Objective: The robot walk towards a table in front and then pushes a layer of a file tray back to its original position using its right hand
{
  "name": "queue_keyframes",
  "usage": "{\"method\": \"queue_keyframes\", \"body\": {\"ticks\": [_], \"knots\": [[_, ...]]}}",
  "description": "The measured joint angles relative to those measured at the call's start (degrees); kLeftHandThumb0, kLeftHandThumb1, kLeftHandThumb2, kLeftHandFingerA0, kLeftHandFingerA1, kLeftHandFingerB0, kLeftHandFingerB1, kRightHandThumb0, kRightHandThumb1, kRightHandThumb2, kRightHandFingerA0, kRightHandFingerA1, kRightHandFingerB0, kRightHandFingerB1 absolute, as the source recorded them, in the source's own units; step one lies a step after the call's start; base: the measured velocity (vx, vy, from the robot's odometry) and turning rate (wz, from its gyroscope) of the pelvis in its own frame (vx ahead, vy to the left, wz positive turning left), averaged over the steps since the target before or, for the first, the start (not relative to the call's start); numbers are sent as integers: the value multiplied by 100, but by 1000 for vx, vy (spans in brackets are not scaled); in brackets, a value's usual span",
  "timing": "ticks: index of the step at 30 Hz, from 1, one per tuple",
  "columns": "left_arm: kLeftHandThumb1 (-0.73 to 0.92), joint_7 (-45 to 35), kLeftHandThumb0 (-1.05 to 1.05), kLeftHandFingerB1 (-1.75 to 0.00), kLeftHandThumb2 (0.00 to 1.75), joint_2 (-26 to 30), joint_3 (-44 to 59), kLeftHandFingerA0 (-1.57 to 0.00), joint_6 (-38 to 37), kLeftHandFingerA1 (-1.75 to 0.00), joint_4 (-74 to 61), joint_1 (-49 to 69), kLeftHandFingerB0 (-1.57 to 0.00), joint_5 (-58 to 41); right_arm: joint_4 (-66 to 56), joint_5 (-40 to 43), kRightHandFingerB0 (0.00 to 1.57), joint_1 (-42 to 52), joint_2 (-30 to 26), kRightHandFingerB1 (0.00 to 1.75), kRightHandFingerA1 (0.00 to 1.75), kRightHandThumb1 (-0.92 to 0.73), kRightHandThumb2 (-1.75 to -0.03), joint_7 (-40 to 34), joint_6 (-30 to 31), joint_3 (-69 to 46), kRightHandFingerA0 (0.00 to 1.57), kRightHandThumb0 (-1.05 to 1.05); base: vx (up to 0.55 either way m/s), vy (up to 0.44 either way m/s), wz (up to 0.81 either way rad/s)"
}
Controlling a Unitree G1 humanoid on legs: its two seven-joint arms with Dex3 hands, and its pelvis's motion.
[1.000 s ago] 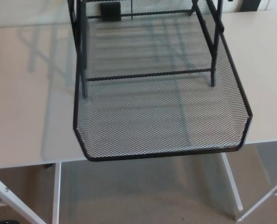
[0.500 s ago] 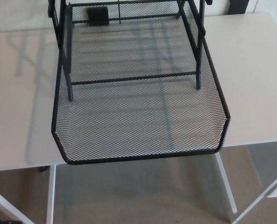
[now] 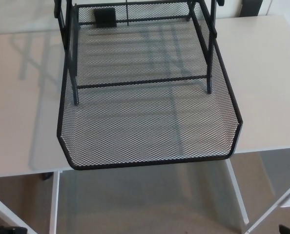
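Note:
A black wire-mesh file tray (image 3: 145,44) stands on the white table (image 3: 23,97). Its bottom layer (image 3: 150,126) is pulled out toward me, and its front rim (image 3: 150,162) overhangs the table's front edge. The frame's upright posts (image 3: 209,73) rest inside the pulled-out layer. A black sliver, likely my left hand (image 3: 6,229), shows at the bottom left corner. Another, likely my right hand (image 3: 285,229), shows at the bottom right. Both are well below and short of the tray, and too little of them shows to read their state.
The table's white legs (image 3: 238,195) and slanted braces (image 3: 274,204) stand below its front edge over beige carpet (image 3: 145,209). A dark object (image 3: 252,6) sits beyond the table's far right edge. Bare tabletop lies on both sides of the tray.
The whole picture has shifted as the camera moved, with the tray sliding leftward in the frame. A black sliver has newly appeared at the bottom right corner. The tray itself has not moved on the table.

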Motion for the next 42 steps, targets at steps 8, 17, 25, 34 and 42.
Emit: {"method": "queue_keyframes", "body": {"ticks": [8, 17, 25, 34, 42], "knots": [[35, -1, -44, -80, 94, 0, -2, -60, 0, -108, 0, -65, -30, 0, -1856, -416, 10, 765, 276, 50, 58, -61, -95, -165, -447, -136, 15, -60, 0, 0, 0], [35, -2, -47, -78, 95, 0, -7, -64, 1, -106, -1, -168, -31, 1, -3201, -874, 0, 1177, 849, 52, 52, -59, -112, -424, -1207, -419, 0, -35, 0, 0, 0], [35, -1, -47, -77, 94, 0, -37, -64, 1, -104, 0, -219, -31, 11, -3972, -1226, 0, 1364, 1477, 51, 51, -55, -110, -516, -1881, -582, 0, -36, 0, 0, 0], [36, -1, -47, -77, 91, 0, -91, -65, 3, -99, 2, -278, -33, 61, -4653, -1811, 12, 1288, 1777, 12, 11, -52, -92, -562, -2465, -410, 0, -93, 0, 0, 0], [33, 0, -51, -74, 89, 0, -143, -67, 3, -99, 3, -344, -31, 93, -5228, -2612, 0, 1052, 1761, 3, 15, -47, -89, -483, -2433, 81, 0, -94, 0, 0, 0]]}}
